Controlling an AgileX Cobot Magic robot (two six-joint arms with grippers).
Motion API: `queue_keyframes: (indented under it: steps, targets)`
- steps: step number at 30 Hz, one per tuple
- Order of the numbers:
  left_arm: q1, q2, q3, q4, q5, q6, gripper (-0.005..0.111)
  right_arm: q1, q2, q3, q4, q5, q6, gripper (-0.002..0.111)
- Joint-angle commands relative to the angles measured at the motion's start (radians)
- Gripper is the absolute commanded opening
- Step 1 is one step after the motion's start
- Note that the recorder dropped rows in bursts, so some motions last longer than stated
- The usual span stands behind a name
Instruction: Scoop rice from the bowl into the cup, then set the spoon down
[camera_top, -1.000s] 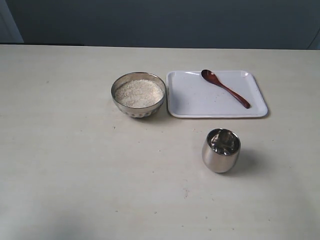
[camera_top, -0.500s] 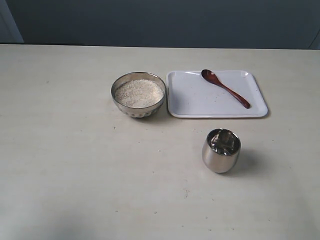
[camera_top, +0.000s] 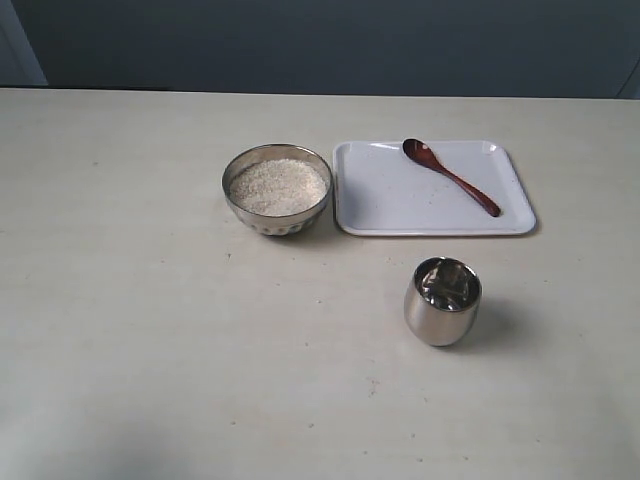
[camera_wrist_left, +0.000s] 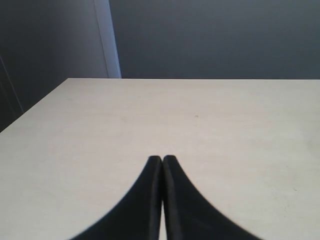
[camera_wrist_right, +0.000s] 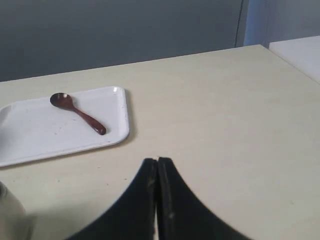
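The left gripper (camera_wrist_left: 162, 159) hangs well above the table (camera_top: 150, 350), jaws pressed together on nothing, aimed almost level across the top. The right gripper (camera_wrist_right: 157, 161) is posed the same way, closed and empty, facing the white tray (camera_wrist_right: 45, 137). In the exterior view the cup (camera_top: 443, 300) stands upright nearest. Beyond it, the spoon (camera_top: 450, 177) lies diagonally on the tray. Just left of the tray, the bowl (camera_top: 277, 215) holds the rice (camera_top: 277, 186).

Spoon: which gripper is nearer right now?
Right, probably. The right gripper, shut, faces the spoon lying on the white tray ahead of it. The left gripper, also shut, shows only table in its view, no spoon.
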Motion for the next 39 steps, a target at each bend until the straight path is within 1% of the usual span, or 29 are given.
queue_keyframes:
  steps: [1, 5, 39]
  targets:
    - [0.002, 0.003, 0.005, 0.004, -0.005, -0.003, 0.001, -0.006, -0.004, 0.001, -0.020, -0.002, 0.010, -0.001]
    - [0.002, 0.003, 0.005, 0.004, -0.005, -0.003, 0.001, -0.006, -0.004, 0.001, -0.020, 0.001, -0.030, -0.001]
    - [-0.002, 0.003, 0.005, 0.003, -0.005, -0.003, 0.001, -0.006, -0.004, 0.001, -0.014, 0.001, -0.031, -0.001]
